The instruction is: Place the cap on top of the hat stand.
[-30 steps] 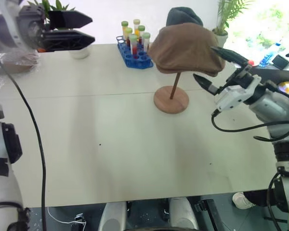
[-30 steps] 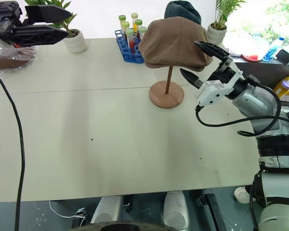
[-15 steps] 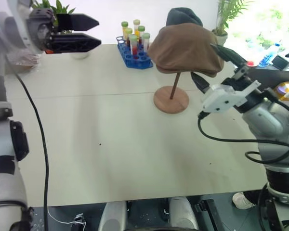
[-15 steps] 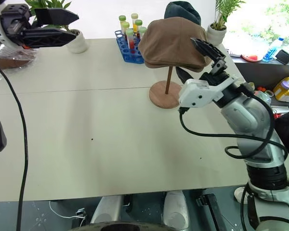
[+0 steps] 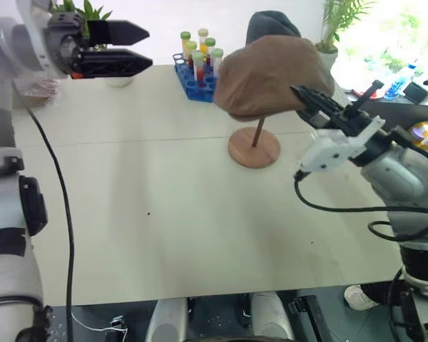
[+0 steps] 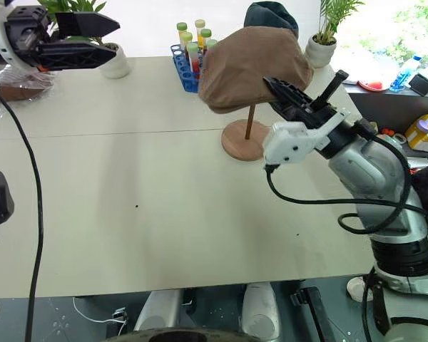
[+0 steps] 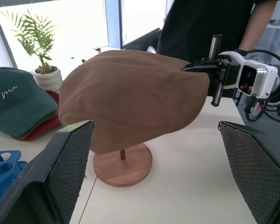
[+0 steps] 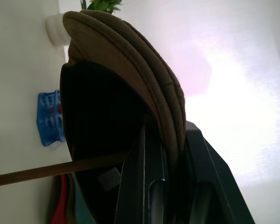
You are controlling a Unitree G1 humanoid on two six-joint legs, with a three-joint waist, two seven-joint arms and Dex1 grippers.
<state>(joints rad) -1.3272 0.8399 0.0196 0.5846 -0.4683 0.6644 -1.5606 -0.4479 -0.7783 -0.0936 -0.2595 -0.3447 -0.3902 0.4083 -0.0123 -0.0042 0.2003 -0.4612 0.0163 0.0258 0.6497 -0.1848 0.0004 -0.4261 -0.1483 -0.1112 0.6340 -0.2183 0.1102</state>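
Observation:
The brown cap (image 5: 267,75) hangs tilted over the top of the wooden hat stand (image 5: 254,148), hiding the stand's top disc. My right gripper (image 5: 307,96) is at the cap's right edge and shut on its brim. In the right wrist view the brim (image 8: 170,116) is pinched between the two black fingers (image 8: 144,186), and the stand's rod (image 8: 46,170) runs under the cap. My left gripper (image 5: 148,48) is held level at the far left, well away from the cap, open and holding nothing.
A blue test-tube rack (image 5: 198,78) stands just left of the cap, and a dark teal cap (image 5: 271,21) sits behind it. A white plant pot (image 5: 118,77) is under my left gripper. A person in black (image 7: 200,28) stands beyond the table (image 5: 164,214).
My right gripper has shut on the cap's right edge. The cap, which lay flat on the stand, now sits tipped. The left arm has stayed in place.

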